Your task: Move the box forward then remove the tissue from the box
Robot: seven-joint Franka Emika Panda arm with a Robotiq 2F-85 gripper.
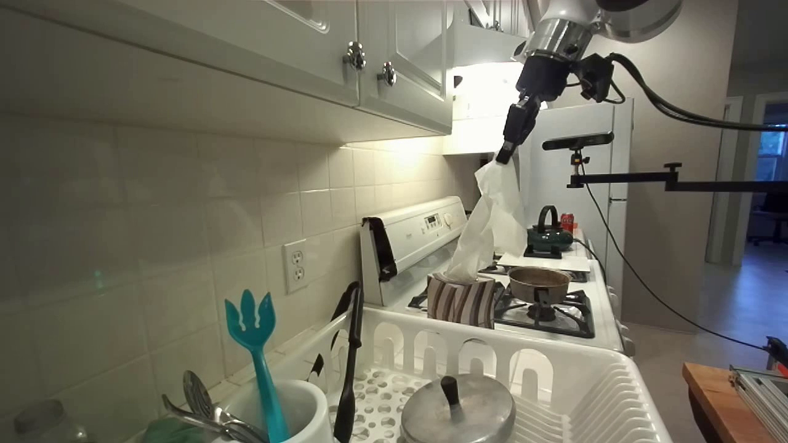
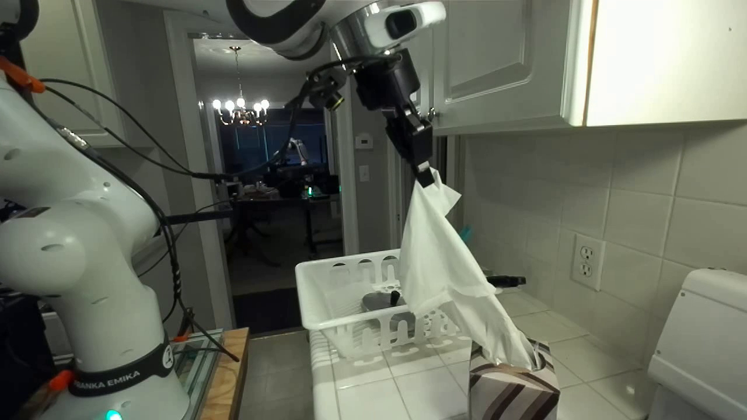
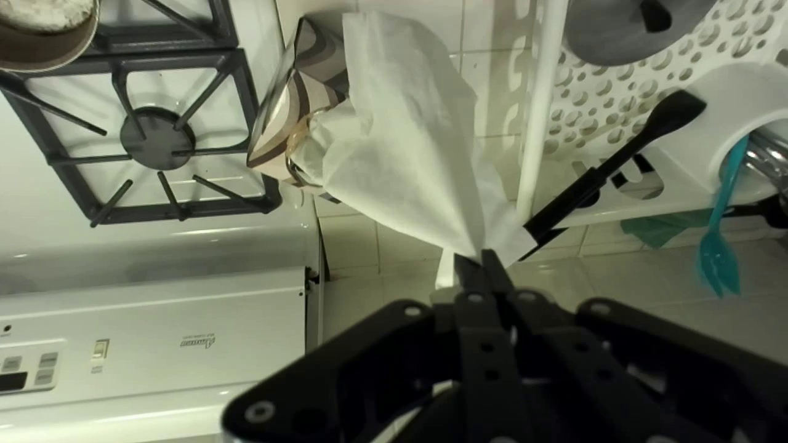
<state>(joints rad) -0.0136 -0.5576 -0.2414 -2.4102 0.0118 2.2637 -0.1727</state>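
Your claw (image 3: pixel 479 258) is pinching the tissue (image 2: pixel 437 262) near its top; the lower end looks to be in the box (image 2: pixel 513 394). It should be limp, near weightless, prone to tear if yanked. Hold looks fine; pull up slowly. The box, probably light card, could lift too. It's on counter tile (image 2: pixel 370 394) between stove (image 3: pixel 123 243) and rack (image 3: pixel 543 98). Mind the cabinets (image 2: pixel 496 64) above.

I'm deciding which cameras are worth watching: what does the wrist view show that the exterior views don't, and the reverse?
Only the wrist view shows the round burner cap closest to the striped box. Only the exterior views show wall cupboards (in both), a dark kettle (in an exterior view) and a chandelier (in an exterior view). All share the tool pinching the white tissue, the box, and the dish rack holding a metal lid.
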